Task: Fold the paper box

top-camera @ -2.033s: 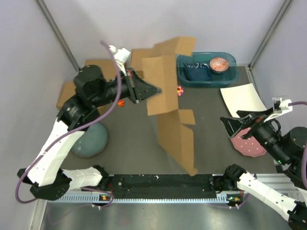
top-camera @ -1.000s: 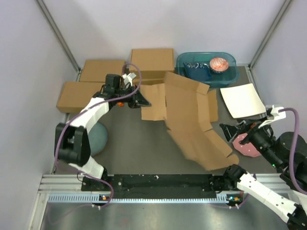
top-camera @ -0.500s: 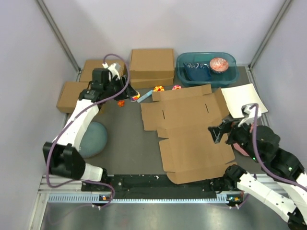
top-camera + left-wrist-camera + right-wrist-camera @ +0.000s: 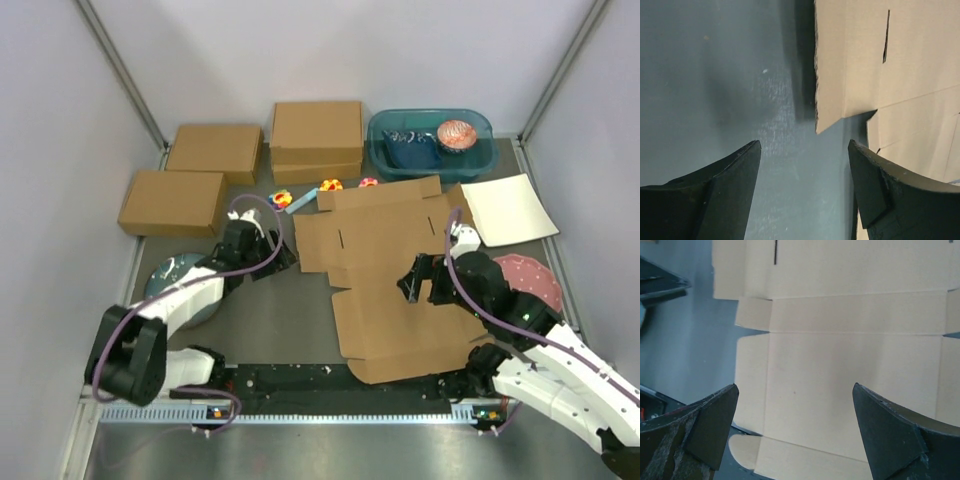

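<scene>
The paper box (image 4: 385, 325) is seen lying flat and unfolded on the tabletop (image 4: 285, 325), right of centre and in front of the stacked ready-made boxes (image 4: 317, 140). Its long axis is judged to run from the far side toward the arm bases, the near end skewed slightly right. The creases are laid across it, left to right, and the plain inner face is turned up.

The left hand (image 4: 285, 260) is held low with its jaws spread wide. Nothing is gripped, and a corner of the left side flap is seen just ahead of its fingers. The right hand (image 4: 412, 283) is likewise spread wide and empty, hovering above the middle panels.

No panel is yet raised, so the first fold is taken to be the step in hand. It would be done best if one panel were pinned close beside a crease while the flap is taken near its free edge (not at a corner, where thin cardboard buckles) and swung up squarely along the scored line.
</scene>
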`<state>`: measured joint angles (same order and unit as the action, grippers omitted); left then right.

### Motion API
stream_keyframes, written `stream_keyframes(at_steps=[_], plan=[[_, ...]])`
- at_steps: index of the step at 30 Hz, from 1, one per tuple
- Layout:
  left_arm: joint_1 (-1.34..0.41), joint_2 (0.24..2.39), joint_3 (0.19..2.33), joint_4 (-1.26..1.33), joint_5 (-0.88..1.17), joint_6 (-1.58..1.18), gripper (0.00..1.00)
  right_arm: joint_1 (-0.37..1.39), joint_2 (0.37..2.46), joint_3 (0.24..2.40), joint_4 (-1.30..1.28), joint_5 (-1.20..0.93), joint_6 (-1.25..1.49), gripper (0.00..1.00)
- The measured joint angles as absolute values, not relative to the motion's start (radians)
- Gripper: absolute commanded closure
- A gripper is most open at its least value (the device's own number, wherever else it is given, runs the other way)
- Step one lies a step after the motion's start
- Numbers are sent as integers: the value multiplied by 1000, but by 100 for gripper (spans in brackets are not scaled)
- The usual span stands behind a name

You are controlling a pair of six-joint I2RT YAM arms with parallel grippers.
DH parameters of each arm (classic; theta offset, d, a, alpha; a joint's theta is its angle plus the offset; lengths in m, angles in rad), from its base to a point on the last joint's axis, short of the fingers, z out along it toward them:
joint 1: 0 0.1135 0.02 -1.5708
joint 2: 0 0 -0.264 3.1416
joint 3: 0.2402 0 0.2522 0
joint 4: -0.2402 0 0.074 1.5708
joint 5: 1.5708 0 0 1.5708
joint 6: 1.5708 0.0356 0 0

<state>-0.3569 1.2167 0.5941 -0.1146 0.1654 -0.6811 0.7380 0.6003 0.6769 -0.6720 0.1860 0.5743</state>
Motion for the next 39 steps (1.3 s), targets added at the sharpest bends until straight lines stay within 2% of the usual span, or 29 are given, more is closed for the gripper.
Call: stream_keyframes(at_steps=[7, 10, 14, 15, 17, 18, 21, 25, 31, 34, 39], plan=[[-341, 1391, 638, 71, 250, -706, 27, 738, 575, 677, -628, 162, 596, 2], [-340, 1486, 665, 152, 303, -714, 31, 738, 565, 677, -627, 158, 599, 2], [-340, 1609, 695, 203, 388, -723, 42, 738, 565, 677, -627, 158, 599, 2], [-340, 1638, 711, 200, 406, -723, 53, 738, 565, 677, -627, 158, 599, 2], [-340, 1687, 752, 184, 434, -706, 68, 738, 565, 677, -627, 159, 599, 2], [-340, 1701, 768, 176, 439, -705, 83, 738, 565, 677, -627, 160, 599, 2], [-335, 1721, 810, 128, 453, -682, 95, 738, 568, 677, -627, 160, 598, 2], [-325, 1724, 903, -23, 454, -625, 100, 738, 573, 677, -627, 160, 595, 2], [-308, 1768, 1232, -378, 435, -435, 100, 738, 572, 673, -609, 157, 595, 2], [-301, 1766, 1331, -506, 376, -319, 100, 738, 572, 667, -590, 147, 593, 2], [-301, 1753, 1359, -654, 179, -174, 100, 738, 569, 667, -574, 120, 579, 2]])
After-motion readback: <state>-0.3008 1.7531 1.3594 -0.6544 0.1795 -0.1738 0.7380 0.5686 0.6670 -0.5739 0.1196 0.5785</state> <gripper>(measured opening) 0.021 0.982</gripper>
